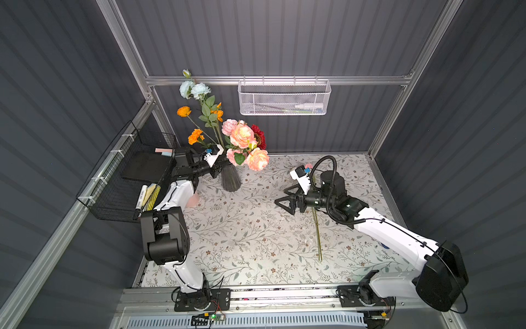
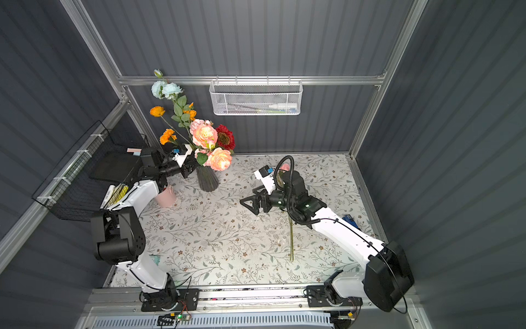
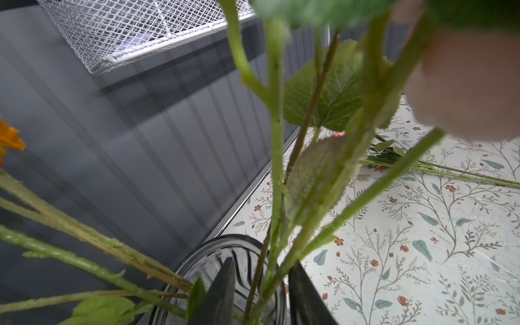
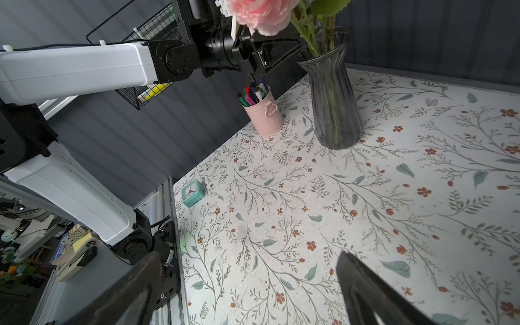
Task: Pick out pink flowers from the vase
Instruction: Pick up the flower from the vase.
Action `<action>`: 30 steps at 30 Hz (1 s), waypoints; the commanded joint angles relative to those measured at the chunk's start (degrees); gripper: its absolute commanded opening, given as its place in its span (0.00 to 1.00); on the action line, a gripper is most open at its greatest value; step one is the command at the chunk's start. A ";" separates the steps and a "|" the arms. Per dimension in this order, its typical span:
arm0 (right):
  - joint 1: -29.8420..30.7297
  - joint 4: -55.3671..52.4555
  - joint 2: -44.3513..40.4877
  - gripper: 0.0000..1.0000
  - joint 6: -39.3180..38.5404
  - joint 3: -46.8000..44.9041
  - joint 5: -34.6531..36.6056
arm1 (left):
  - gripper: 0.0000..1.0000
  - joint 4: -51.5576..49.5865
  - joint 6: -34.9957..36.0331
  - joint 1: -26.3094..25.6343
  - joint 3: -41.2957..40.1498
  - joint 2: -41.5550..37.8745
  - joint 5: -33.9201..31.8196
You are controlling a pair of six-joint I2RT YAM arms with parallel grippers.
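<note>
Left jaws: the left gripper (image 3: 261,284) stands narrowed about a cluster of stems just above the rim of the dark smoky-grey ribbed glass vase (image 3: 208,253). I cannot tell whether the pads actually pinch, since glass shows through on one side.
Between the jaws: several thin green stems and one brown stem (image 3: 309,112), which is probably not a pink bloom's.
Right jaws: the right gripper (image 1: 281,196) hangs wide apart and empty over the floral-patterned table (image 1: 242,242), well apart from the vase.
Pink flowers: the ruffled pink-to-peach artificial blooms (image 1: 242,135) crowd above the vase neck, touching the dark red flower (image 1: 259,136). Two stems with pink bloom lie together flat on the table under the right arm.
Vase: it stands upright near the back wall on the left arm's side, with a pink metal cup of pens (image 4: 264,112) near it.
Doing it well: close on one green stem only, low by the rim. Draw it slowly along its own line so the leaves neither drag neighbours nor tip the vase. The free right gripper could steady the glass.
</note>
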 commanded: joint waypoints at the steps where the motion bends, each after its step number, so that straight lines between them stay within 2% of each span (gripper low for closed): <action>1: 0.22 -1.04 -1.26 0.99 -0.75 0.62 -0.35 | 0.34 -1.45 0.77 0.10 2.36 1.15 1.78; 7: 0.26 -1.39 -1.20 0.99 -0.93 0.62 -0.25 | 0.29 -3.88 2.39 -0.15 3.72 2.37 3.26; 10: 0.30 -1.44 -1.10 0.99 -1.02 0.62 -0.28 | 0.23 -5.41 3.10 -0.33 4.49 2.73 3.87; 11: 0.30 -1.41 -0.96 0.99 -1.01 0.62 -0.37 | 0.18 -6.06 3.69 -0.41 4.75 2.82 4.20; 19: 0.24 -2.27 -1.15 0.99 -1.36 0.44 -0.29 | 0.09 -9.12 4.95 -0.59 4.88 2.59 4.42; 22: 0.28 -2.27 -1.10 0.99 -1.30 0.44 -0.39 | 0.00 -9.21 5.11 -0.60 4.30 1.61 4.24; 30: 0.25 -1.95 -1.11 0.99 -0.77 0.61 -0.58 | 0.00 -8.49 3.81 -0.51 3.69 -1.58 2.39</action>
